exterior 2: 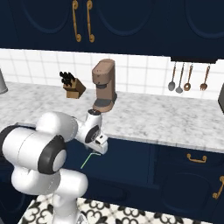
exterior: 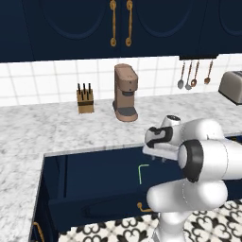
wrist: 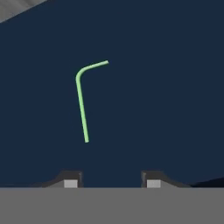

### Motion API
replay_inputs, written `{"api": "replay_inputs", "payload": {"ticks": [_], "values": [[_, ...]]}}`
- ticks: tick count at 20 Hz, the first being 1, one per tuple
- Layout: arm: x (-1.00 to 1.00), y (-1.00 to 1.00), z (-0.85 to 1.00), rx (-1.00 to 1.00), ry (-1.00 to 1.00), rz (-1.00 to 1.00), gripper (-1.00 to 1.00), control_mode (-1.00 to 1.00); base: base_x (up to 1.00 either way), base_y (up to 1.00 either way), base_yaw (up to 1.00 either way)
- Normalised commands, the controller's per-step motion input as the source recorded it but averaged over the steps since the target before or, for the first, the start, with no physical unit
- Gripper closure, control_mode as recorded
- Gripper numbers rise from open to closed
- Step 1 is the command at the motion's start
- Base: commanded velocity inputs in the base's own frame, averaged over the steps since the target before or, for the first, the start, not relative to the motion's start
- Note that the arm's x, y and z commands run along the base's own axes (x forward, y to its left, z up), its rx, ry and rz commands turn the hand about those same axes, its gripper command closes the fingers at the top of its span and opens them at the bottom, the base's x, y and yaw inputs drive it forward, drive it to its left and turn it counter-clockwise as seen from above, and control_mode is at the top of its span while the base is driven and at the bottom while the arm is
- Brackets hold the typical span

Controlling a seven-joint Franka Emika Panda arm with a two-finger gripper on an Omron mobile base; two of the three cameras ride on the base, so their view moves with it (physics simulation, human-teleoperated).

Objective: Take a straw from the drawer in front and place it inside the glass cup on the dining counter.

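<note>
The navy-blue drawer (exterior: 94,182) (exterior 2: 127,159) stands pulled open under the marble counter. On its dark floor (wrist: 166,87) lies the straw (exterior: 140,173) (exterior 2: 87,160) (wrist: 82,105), a thin green stick with a bent end. My gripper (exterior: 159,158) (exterior 2: 101,149) (wrist: 111,181) hangs above the drawer, just right of the straw in the left base view, pointing down. Its fingertips (wrist: 71,183) are apart with nothing between them, and the straw lies a little ahead of them and to the left in the hand view. The glass cup and the dining counter are out of view.
On the marble counter (exterior: 47,127) behind the drawer stand a brown coffee machine (exterior: 125,92) (exterior 2: 104,84), a knife block (exterior: 85,99) (exterior 2: 72,86) and a toaster (exterior: 232,87). Utensils (exterior: 194,75) hang on the tiled wall. Lower navy fronts with brass handles (exterior 2: 196,158) lie to the right.
</note>
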Motion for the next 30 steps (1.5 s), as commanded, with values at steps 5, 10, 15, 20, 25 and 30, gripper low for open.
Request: {"api": "replay_inputs", "payload": {"ticks": [5, 10, 15, 20, 25, 30], "values": [[0.36, 0.08, -0.36, -0.02, 0.00, -0.12, -1.00, -1.00, 0.00, 0.00, 0.00], [0.46, 0.20, -0.32, -0.03, 0.00, -0.09, -1.00, -1.00, 0.00, 0.00, 0.00], [0.34, 0.29, -0.31, -0.08, 0.00, -0.02, -1.00, -1.00, 0.00, 0.00, 0.00], [0.24, 0.15, -0.42, -0.10, 0.00, 0.00, -1.00, -1.00, 0.00, 0.00, 0.00], [0.29, 0.08, -0.40, -0.07, 0.00, 0.00, -1.00, -1.00, 0.00, 0.00, 0.00], [0.00, 0.11, -0.38, -0.08, 0.00, -0.01, -1.00, -1.00, 0.00, 0.00, 0.00]]}}
